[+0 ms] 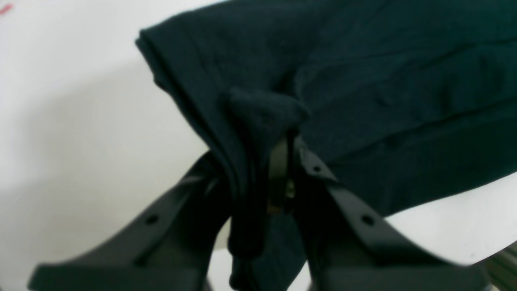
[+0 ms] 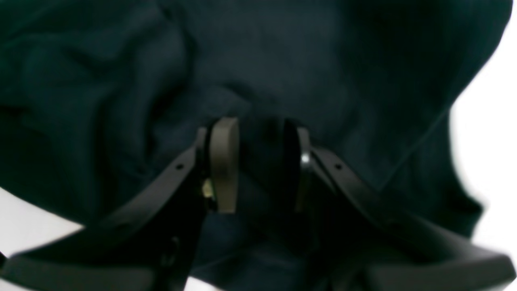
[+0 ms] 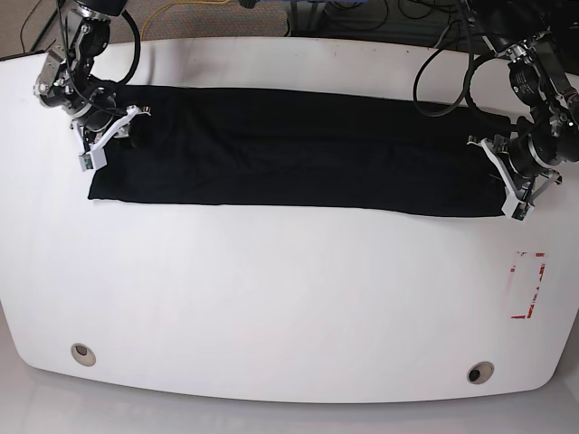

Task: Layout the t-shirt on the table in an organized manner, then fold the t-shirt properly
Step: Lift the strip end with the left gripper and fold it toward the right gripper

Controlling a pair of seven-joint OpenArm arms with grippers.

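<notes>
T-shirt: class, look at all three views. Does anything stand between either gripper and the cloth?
Nothing visible does. The left gripper and right gripper each already pinch an end of the t-shirt, stretched along the table.

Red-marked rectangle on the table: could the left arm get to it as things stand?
Probably yes: the rectangle lies on bare table just in front of the left gripper, but that gripper is shut on the t-shirt.
</notes>
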